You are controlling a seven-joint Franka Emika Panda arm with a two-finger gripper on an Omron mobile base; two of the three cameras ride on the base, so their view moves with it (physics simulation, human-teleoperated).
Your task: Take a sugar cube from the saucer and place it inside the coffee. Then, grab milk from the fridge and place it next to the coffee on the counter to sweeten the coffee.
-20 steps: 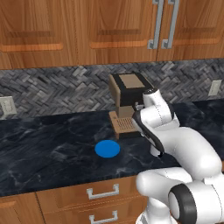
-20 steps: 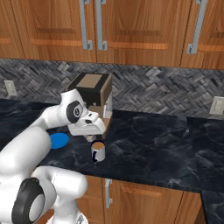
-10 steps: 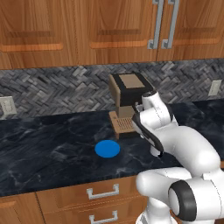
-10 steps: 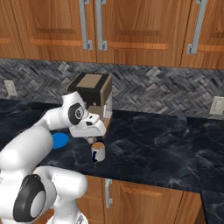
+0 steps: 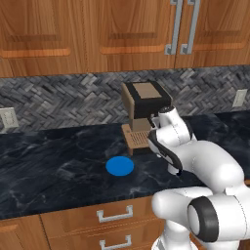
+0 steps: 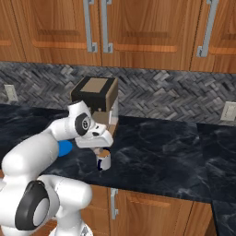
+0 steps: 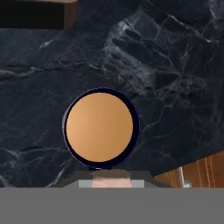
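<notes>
Bright blue saucer (image 5: 119, 166), pale-veined black counter (image 5: 49, 161), brown coffee (image 7: 99, 127)

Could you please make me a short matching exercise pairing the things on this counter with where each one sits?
Things:
1. saucer
2. coffee
3. coffee machine
4. hand

Places:
A. against the backsplash
B. directly above the mug
C. near the counter's front edge, below the hand
D. flat on the counter, left of the arm

Pairs: 1-D, 2-C, 3-A, 4-B
</notes>
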